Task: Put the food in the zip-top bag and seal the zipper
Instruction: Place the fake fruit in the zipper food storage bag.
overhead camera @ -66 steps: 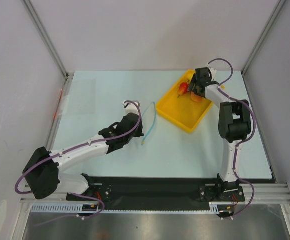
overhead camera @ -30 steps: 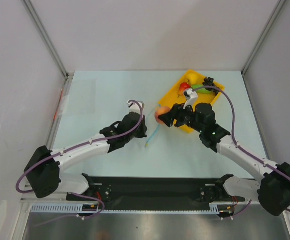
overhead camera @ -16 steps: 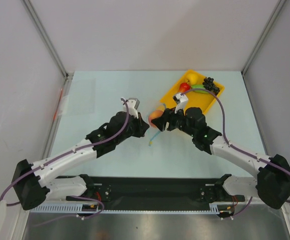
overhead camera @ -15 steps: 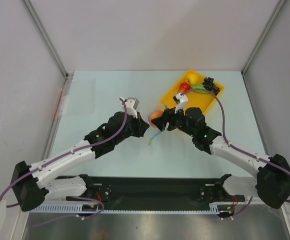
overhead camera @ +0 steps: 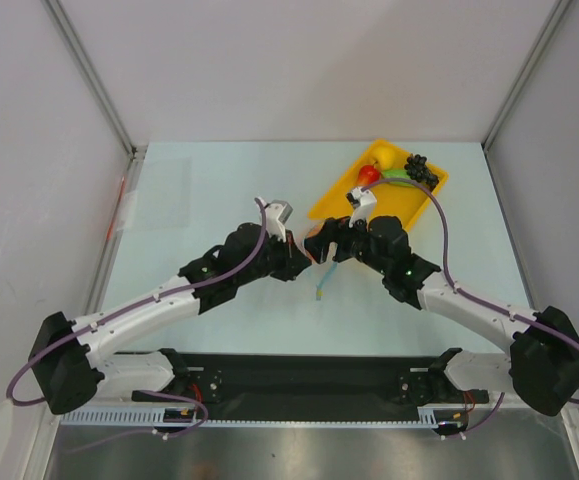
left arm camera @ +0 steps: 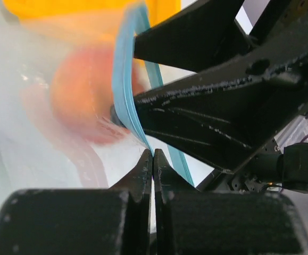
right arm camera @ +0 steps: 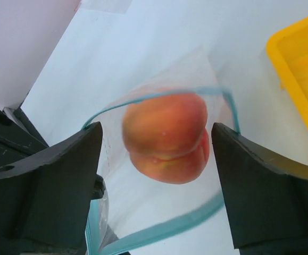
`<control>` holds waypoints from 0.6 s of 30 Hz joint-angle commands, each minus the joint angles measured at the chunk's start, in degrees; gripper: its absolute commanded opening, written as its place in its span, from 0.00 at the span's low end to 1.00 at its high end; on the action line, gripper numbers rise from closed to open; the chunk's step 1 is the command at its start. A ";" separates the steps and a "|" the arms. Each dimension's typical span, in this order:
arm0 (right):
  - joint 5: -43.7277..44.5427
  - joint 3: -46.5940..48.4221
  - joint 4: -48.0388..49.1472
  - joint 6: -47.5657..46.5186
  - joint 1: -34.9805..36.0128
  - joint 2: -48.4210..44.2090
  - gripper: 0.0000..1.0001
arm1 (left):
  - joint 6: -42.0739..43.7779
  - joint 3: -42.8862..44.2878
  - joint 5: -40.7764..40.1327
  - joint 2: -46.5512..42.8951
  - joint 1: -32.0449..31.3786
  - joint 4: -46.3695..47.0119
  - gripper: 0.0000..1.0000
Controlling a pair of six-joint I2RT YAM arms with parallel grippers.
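Clear, thin film forms the bag [right arm camera: 196,74], its teal zipper [right arm camera: 159,229] looped open mid-frame; a glossy, round orange peach [right arm camera: 166,137] sits inside the loop; the right gripper [right arm camera: 156,159] stands apart either side; the left gripper [left arm camera: 152,159] is pinched on the bag's rim, lower left of the yellow tray [overhead camera: 414,200].

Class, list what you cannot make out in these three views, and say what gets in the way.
Right wrist: its fingers and the bottom edge cut off the lower bag; whether the peach rests on anything cannot be told.
Left wrist: the peach is a blur behind the bag's plastic.
Top: the left gripper and right gripper cover peach and bag; only a zipper end shows.
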 commanded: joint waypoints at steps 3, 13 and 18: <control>0.90 -1.06 2.72 0.23 -0.02 -3.57 0.90 | -1.61 0.36 -3.85 -1.41 0.38 0.99 0.00; 8.70 -0.01 -2.65 -0.65 -0.37 -7.79 0.77 | -3.37 -2.37 -9.11 -3.43 2.14 1.78 0.00; 14.07 1.83 -7.91 -0.57 -3.53 -8.41 0.71 | -4.07 -4.12 -12.64 -2.74 2.14 3.36 0.00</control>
